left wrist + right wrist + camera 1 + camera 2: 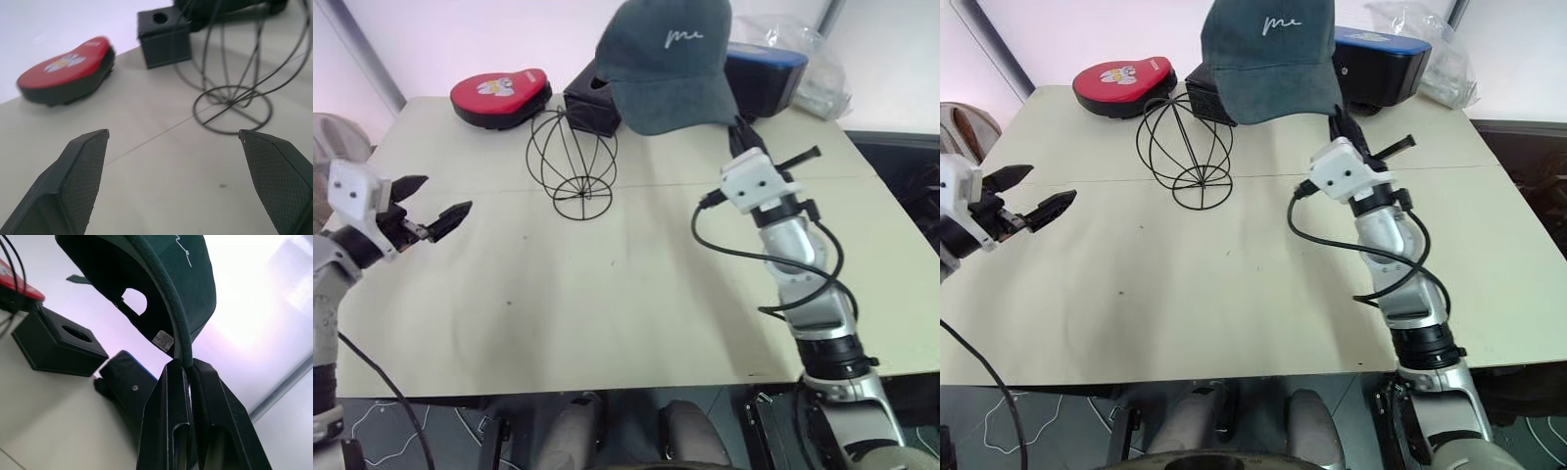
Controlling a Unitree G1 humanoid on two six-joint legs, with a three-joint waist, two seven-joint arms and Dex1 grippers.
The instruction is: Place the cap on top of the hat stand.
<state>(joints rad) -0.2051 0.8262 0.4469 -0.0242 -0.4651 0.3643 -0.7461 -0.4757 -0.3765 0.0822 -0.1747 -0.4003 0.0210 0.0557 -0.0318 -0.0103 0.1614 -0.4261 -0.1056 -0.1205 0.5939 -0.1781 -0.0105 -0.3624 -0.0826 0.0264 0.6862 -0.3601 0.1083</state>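
My right gripper (pixel 188 369), two black fingers pressed together, clamped on the brim edge of the dark teal-grey soft fabric baseball cap (pixel 666 64) with small white script embroidery on its front; the cap held aloft, clear of the table, its crown uppermost and its open underside visible from my right wrist, where a small white label sits inside near the brim; in the head views the cap hangs above and just to the right of the black thin-wire globe-shaped hat stand (pixel 572 162), not touching it; the hat stand upright on its small ring base on the pale beige table (pixel 607 294), bare of any cap; my left gripper (pixel 433 205), fingers wide apart and holding nothing, hovering over the table's left part, well apart from the hat stand, with its fingertips (pixel 88 161) pointing towards the stand's ring base; behind the hat stand, a black rectangular tissue box (pixel 164 36) with a round opening in its top, partly hidden by the cap in the head views; to the left of that box, a red round padded case (pixel 499 95) with a black rim and a pale printed motif, lying flat near the table's far edge; to the right, behind the cap, a dark box with a blue lid (pixel 1381 64); beyond it, crumpled clear plastic wrapping (pixel 1435 54)
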